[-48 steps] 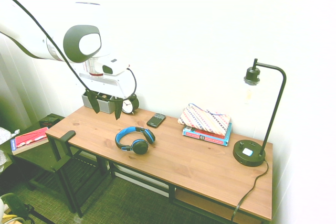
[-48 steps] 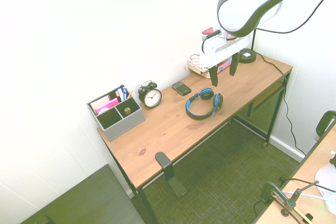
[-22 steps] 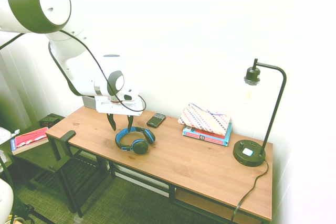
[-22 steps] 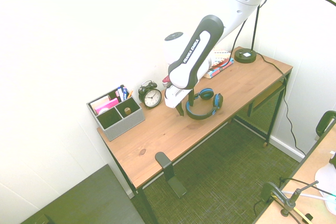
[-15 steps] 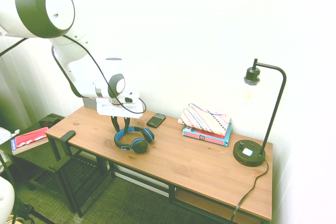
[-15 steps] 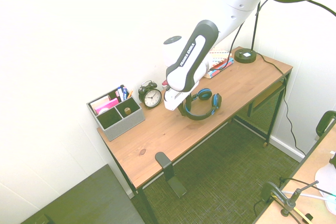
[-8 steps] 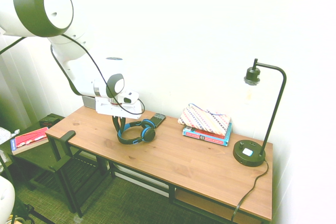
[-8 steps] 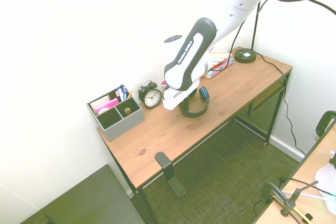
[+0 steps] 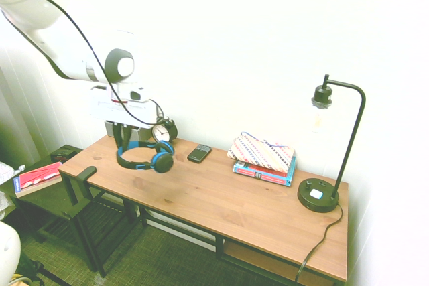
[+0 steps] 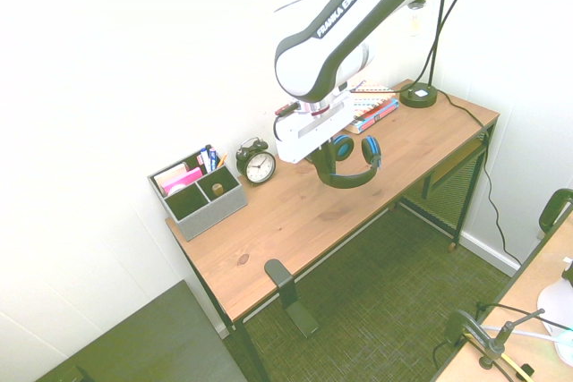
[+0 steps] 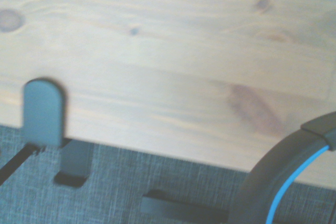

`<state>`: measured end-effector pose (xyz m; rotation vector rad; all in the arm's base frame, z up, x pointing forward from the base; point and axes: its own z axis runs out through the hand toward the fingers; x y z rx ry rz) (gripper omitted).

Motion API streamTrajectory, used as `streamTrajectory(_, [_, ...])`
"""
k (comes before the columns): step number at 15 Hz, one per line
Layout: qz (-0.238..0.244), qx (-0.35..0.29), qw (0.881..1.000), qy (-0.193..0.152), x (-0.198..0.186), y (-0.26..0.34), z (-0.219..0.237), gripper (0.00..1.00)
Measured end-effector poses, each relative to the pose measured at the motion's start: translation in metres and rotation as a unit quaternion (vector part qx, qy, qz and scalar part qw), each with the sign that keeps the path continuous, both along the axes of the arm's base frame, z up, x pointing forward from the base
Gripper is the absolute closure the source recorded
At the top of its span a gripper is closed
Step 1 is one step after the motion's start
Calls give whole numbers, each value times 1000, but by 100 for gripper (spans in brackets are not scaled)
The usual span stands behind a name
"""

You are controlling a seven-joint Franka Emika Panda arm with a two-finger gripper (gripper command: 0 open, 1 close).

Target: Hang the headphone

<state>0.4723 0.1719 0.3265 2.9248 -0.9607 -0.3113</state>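
First exterior view: headphone (image 9: 139, 165) now lifted off counter (image 9: 221, 195); end effector (image 9: 122, 144) closed on headband. Pickup apparently done; hook (image 9: 86, 173) likely next.

I'm seeing smooth, satin-finished knotty wood on the brown rectangular desktop (image 9: 234, 195), and matt rough-woven cloth-like grey box sides (image 10: 215, 214).
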Motion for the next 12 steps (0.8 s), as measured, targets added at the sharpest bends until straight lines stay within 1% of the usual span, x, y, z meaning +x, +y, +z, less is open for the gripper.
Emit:
streamTrajectory(2, [21, -4, 1000, 11, -36, 57, 4, 100])
streamTrajectory(4, [36, -22, 999, 16, -72, 108, -6, 100])
streamTrajectory(6, [33, -46, 998, -14, -103, 144, -26, 100])
streamTrajectory(8, [33, -48, 998, -30, -123, 157, -62, 100])
streamTrajectory(10, [24, -47, 997, -51, -133, 160, -105, 100])
streamTrajectory(12, [17, -48, 997, -59, -142, 161, -147, 100])
